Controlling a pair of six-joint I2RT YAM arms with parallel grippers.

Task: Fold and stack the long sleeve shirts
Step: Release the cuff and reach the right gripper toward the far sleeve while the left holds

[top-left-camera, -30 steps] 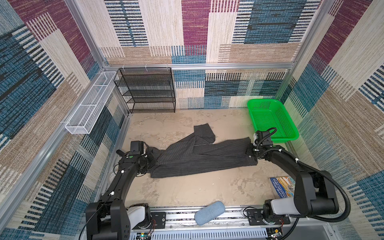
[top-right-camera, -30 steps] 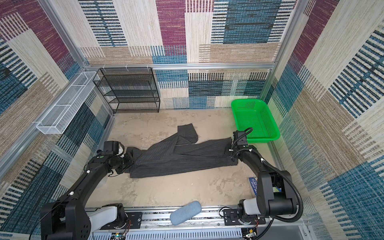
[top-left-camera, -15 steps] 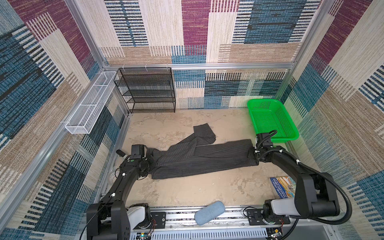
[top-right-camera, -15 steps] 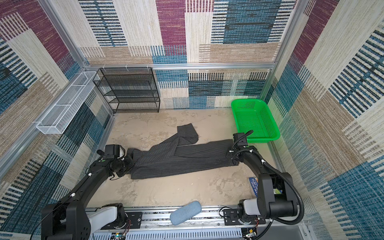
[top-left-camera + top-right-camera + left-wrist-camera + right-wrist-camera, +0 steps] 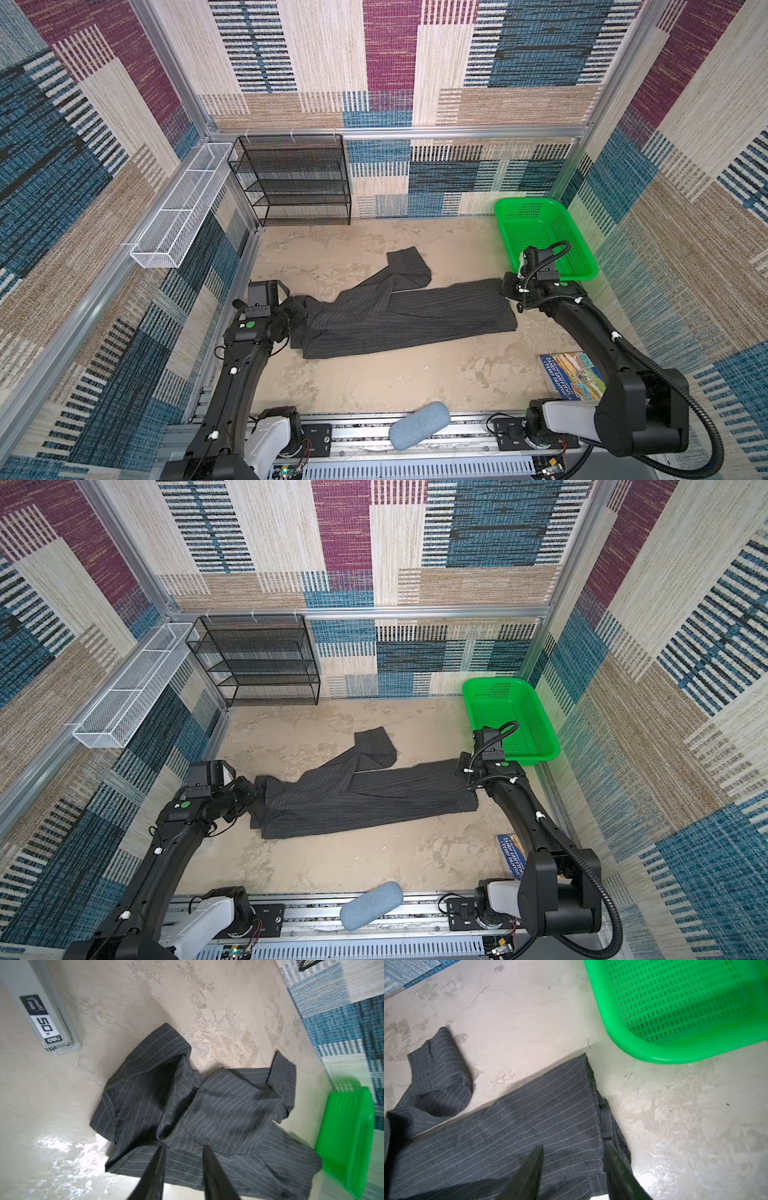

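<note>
— Status on the table [image 5: 374, 382]?
— Closest to the robot bases: blue-grey pouch [image 5: 419, 424] on the front rail, well apart from the green basket [image 5: 544, 232]. Printed booklet [image 5: 569, 374] next, on the basket's side of the table, partly hidden by the right arm.
— Shirt?
— One dark pinstriped long sleeve shirt [image 5: 407, 320] lying as a long flat band. One end stops just short of the basket's near corner; the rest runs straight away from the basket. One sleeve is doubled back on the band's far edge, about level with the basket's near rim.
— Hands?
— At the basket end: right hand [image 5: 508, 290] raised over the hem, fingers [image 5: 529, 1174] spread, cloth lying flat in the gap, nothing pinched. At the end farthest from the basket: left hand [image 5: 298, 309] over the bunched fabric, fingers [image 5: 154, 1167] parted a little, nothing clamped. Tip contact with cloth: can't tell.
— Rest?
— Grey stapler [image 5: 45, 1014] beyond the bunched end, opposite side of the shirt from the basket. Further back: black mesh rack [image 5: 295, 178] at the rear wall, level with the basket's far end. White wire tray [image 5: 178, 208] hangs on the side wall facing the basket.
</note>
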